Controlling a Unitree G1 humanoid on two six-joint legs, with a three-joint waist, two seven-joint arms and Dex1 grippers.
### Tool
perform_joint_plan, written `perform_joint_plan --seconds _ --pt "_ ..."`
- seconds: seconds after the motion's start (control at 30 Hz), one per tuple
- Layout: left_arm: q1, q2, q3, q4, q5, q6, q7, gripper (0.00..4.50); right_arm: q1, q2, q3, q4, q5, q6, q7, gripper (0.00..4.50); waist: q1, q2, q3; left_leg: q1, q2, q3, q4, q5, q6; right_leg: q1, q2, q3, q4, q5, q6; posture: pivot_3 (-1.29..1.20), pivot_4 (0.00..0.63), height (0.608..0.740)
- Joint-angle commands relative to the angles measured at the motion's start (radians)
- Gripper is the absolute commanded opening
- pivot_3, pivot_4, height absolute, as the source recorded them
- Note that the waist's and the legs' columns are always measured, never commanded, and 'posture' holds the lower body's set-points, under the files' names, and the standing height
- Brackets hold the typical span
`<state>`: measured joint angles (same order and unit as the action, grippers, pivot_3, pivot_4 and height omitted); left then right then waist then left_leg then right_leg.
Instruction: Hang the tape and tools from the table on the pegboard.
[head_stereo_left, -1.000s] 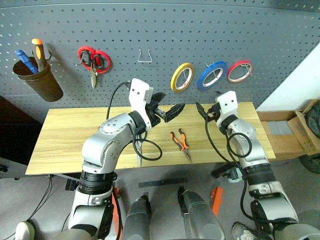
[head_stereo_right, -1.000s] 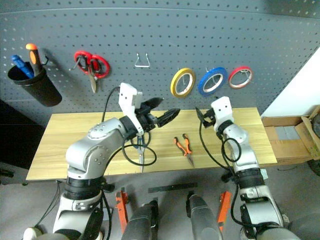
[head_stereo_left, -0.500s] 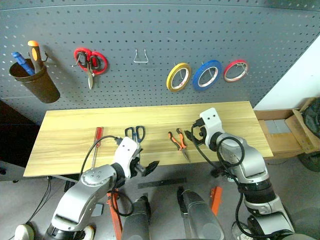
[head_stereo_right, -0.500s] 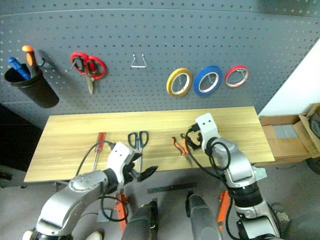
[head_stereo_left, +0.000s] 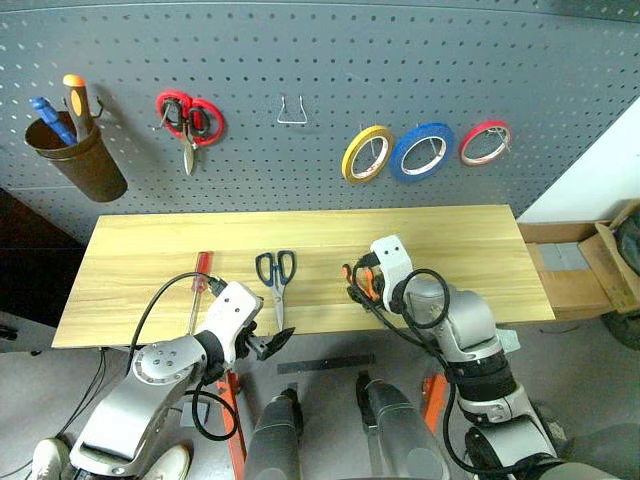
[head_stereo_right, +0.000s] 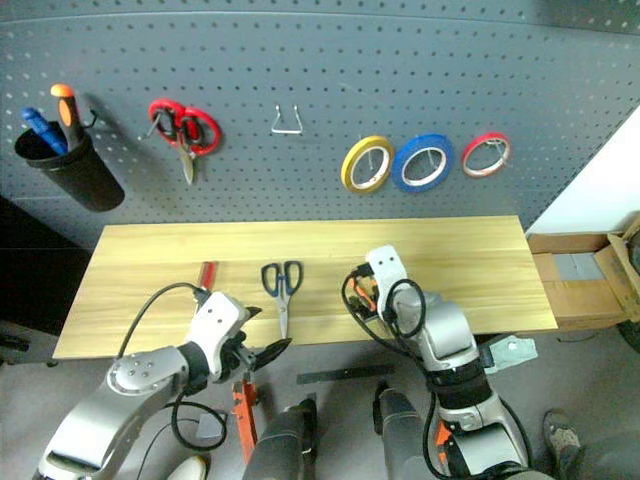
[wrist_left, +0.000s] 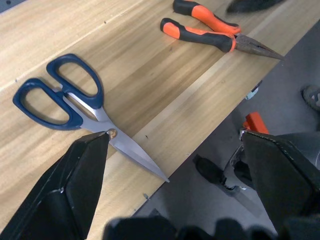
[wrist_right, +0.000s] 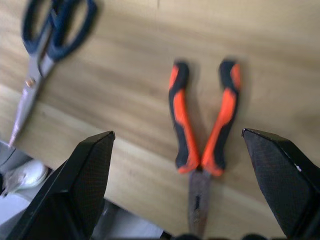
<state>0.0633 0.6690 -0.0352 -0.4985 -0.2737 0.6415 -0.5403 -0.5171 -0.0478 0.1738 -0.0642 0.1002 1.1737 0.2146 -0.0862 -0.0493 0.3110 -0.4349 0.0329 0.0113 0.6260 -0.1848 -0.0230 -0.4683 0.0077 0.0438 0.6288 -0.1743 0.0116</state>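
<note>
Right gripper (wrist_right: 180, 150) spread wide, empty, hovering over the pliers (wrist_right: 202, 125); pliers lie on the table (head_stereo_left: 130, 260) by the near edge, long axis 12-to-6, jaws at 6, probably overhanging slightly; left gripper (wrist_left: 172, 145) also wide apart, scissors (wrist_left: 75, 105) at its 10 o'clock; screwdriver (head_stereo_left: 198, 285) farther left; blue tape (head_stereo_left: 422, 151) already on the pegboard (head_stereo_left: 300, 60); right arm nearer, open tabletop around.

From head height we look forward and down through two side-by-side eyes, both taking in the pegboard (head_stereo_left: 320, 90) and the whole table (head_stereo_left: 130, 260). Each wrist camera looks along its own fingers, close to the tabletop. We see the blue scissors (wrist_left: 70, 105) and the pliers (wrist_right: 202, 125) in both wrist views, so the two overlap at the table's near edge.
</note>
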Motion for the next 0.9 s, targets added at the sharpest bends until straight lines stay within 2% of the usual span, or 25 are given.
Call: perform_joint_plan --seconds 0.03,0.37,0.77,0.9 --pt "-0.019 -0.008 -0.002 -0.005 0.008 -0.022 -0.01 4.5 0.004 0.019 -0.02 0.059 -0.006 -0.061 -0.026 4.45 0.0 0.0 0.0 0.0 0.0 0.0 0.0 0.0 0.0 0.0 0.0 0.0 0.0 0.0 0.0 -0.07 0.309 0.74" --pt "-0.037 -0.022 -0.003 -0.019 0.007 -0.011 -0.014 4.5 -0.059 0.069 -0.04 0.226 -0.019 -0.172 -0.089 4.45 -0.001 0.0 0.0 0.0 -0.001 0.0 0.001 0.0 0.0 0.0 0.001 0.0 0.0 0.0 0.0 -0.06 0.303 0.74" --pt "-0.052 -0.035 -0.014 -0.022 -0.001 -0.007 -0.035 4.5 -0.074 0.083 -0.047 0.339 -0.022 -0.194 -0.085 4.45 0.001 0.0 0.0 0.0 -0.001 -0.001 0.001 0.0 0.0 0.0 0.002 0.0 0.0 0.0 0.0 -0.05 0.313 0.74" --pt "-0.058 -0.035 -0.007 -0.014 0.001 -0.009 -0.039 4.5 -0.066 0.083 -0.04 0.339 -0.025 -0.2 -0.079 3.18 0.001 0.0 0.0 0.0 -0.001 -0.001 0.0 0.0 0.0 0.0 0.003 -0.001 0.0 0.0 0.0 -0.05 0.315 0.74"
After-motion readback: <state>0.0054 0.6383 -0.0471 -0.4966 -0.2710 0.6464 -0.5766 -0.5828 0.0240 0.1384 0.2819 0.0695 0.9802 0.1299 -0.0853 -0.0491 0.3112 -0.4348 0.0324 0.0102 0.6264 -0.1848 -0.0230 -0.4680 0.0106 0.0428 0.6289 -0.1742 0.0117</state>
